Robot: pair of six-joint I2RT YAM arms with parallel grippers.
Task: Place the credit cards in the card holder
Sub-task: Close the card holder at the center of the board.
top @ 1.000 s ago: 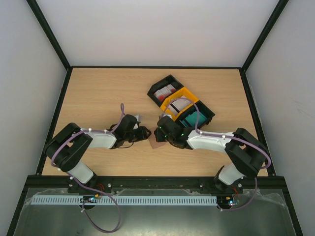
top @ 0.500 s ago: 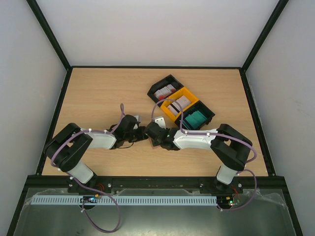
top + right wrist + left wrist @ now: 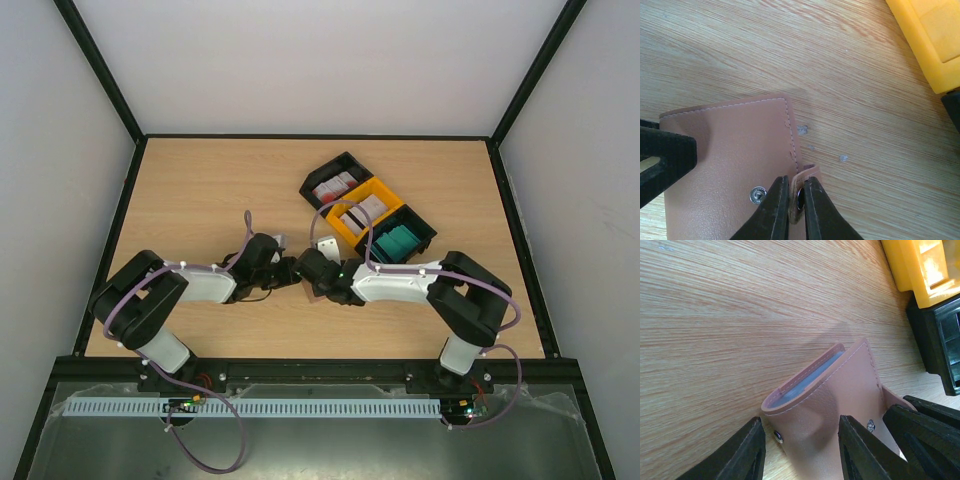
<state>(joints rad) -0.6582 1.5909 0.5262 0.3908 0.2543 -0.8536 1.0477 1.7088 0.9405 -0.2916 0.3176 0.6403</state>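
While low, left hand [image 3: 801, 424] and right hand [image 3: 796, 184] on card holder [image 3: 732, 145]

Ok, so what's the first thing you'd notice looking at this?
The left gripper and right gripper meet nose to nose at the near middle of the table, both pinching one pinkish-brown card holder. The right one nips its little snap tab. Behind them, off to the right, the bright yellow tray pops out.
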